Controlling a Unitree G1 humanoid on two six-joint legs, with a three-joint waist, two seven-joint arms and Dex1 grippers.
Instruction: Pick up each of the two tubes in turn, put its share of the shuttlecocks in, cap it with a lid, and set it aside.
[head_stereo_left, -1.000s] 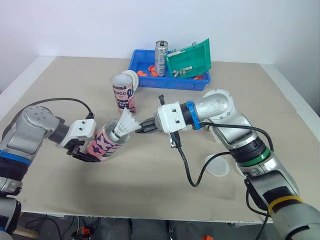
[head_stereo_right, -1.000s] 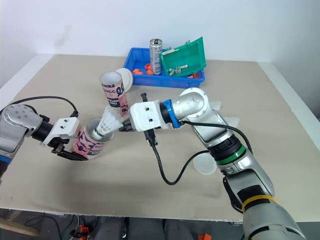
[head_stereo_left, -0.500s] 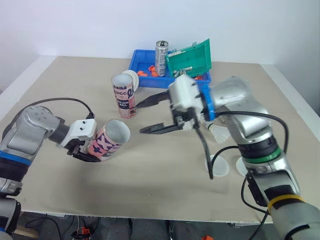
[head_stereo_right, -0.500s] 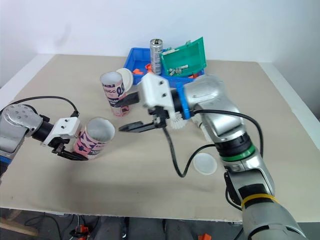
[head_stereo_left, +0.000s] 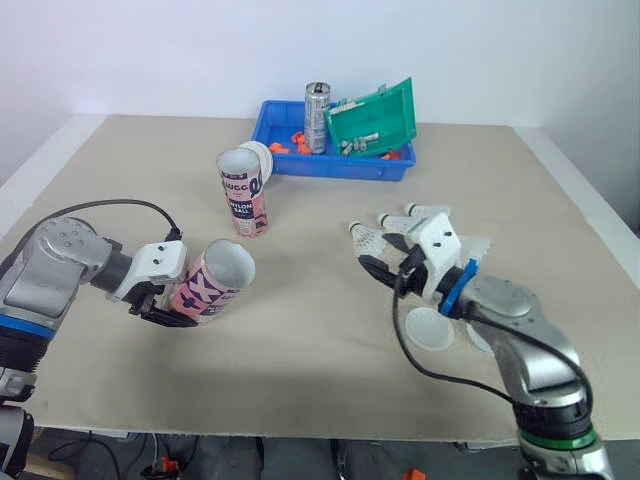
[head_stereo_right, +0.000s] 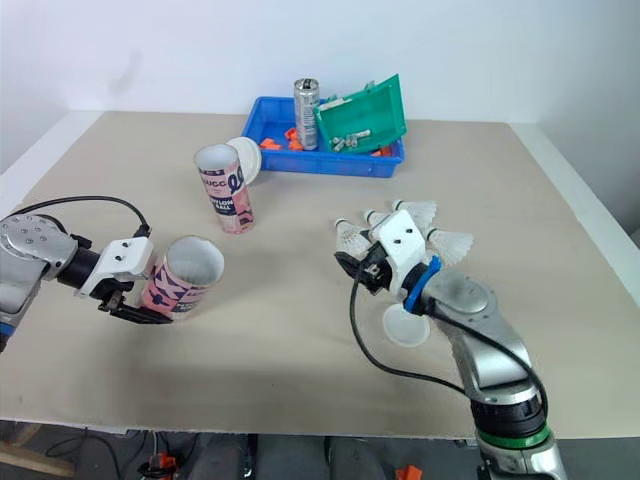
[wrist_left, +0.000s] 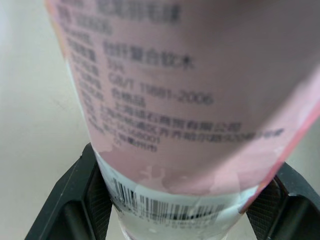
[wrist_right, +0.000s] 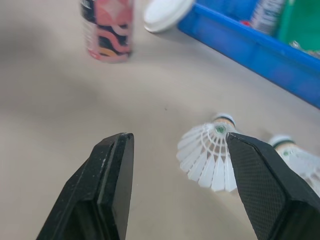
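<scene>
The left end effector (head_stereo_left: 163, 298) clamps the pink tube (head_stereo_left: 215, 280). The right end effector (wrist_right: 177, 150) gapes empty near a shuttlecock (wrist_right: 212, 157).

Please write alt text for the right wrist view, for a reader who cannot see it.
The right gripper is open over a beige table, with a white shuttlecock lying beside one black finger and a second shuttlecock just past it. Farther off stand a pink tube and a blue tray, a white lid leaning on the tray.
</scene>
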